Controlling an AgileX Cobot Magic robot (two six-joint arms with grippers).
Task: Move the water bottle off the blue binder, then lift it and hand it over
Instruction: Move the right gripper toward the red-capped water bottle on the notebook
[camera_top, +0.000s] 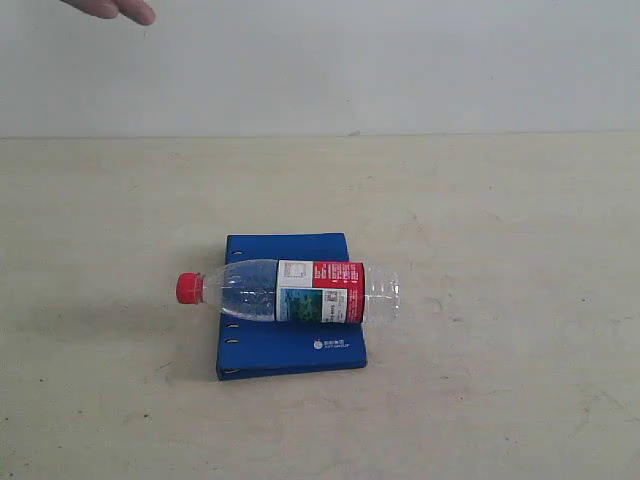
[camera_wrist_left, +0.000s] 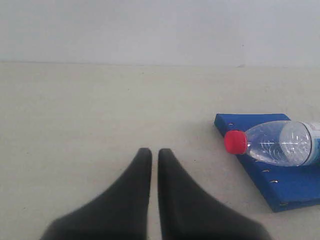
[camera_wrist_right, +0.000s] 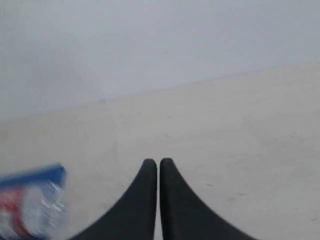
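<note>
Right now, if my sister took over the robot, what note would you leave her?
Left gripper: shut, empty, over bare table beside the bottle, not touching it.
Right gripper: shut, empty, also clear of the bottle.
Water bottle: lying on its side across the blue binder on the table; its red cap pokes out past the binder's holed edge.
A person's hand shows at the top of the exterior view.
Done: nothing yet.
Left: move the bottle off the binder, then the lift and handover.
</note>
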